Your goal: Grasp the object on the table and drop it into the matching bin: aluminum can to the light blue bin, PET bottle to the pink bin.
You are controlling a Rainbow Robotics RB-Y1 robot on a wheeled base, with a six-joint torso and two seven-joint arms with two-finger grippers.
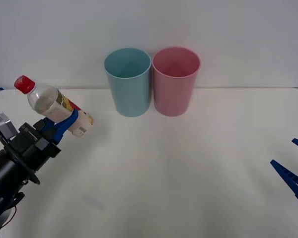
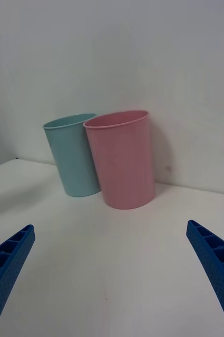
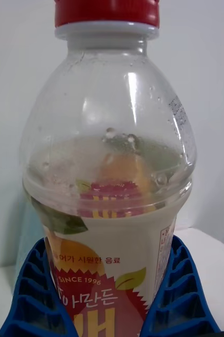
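Plain white wall (image 1: 238, 29) behind, unmarked.

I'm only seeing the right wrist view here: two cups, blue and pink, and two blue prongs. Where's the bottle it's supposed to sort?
Observer: The PET bottle is off the table, held up at the robot's left side by the left gripper, well to the left of the light blue bin.
Operator: Held how?
Observer: The blue fingers clamp its label on both sides; the bottle is tilted, red cap pointing up and away from the bins.
Operator: And those prongs I see?
Observer: They belong to the right gripper, open and raised at the table's right edge, away from the pink bin.
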